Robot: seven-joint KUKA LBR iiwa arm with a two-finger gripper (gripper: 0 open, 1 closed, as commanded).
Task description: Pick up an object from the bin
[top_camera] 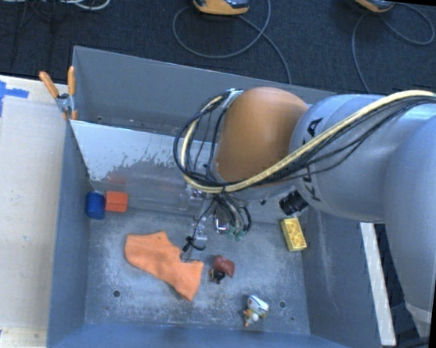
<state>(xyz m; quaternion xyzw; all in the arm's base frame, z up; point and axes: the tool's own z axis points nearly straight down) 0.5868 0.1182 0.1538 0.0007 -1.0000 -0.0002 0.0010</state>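
My gripper (196, 241) hangs below the orange wrist cover, near the middle of the bin floor. Its tip sits just above the upper right edge of a crumpled orange cloth (161, 262) that lies flat on the floor. A small dark red and brown thing (221, 269) lies just right of the cloth, a little below and right of the gripper. Nothing shows between the fingers.
A blue cylinder (95, 205) and an orange block (117, 202) lie together at the left wall. A yellow block (293, 234) lies at the right, under the arm. A small white and yellow thing (255, 308) sits near the front wall.
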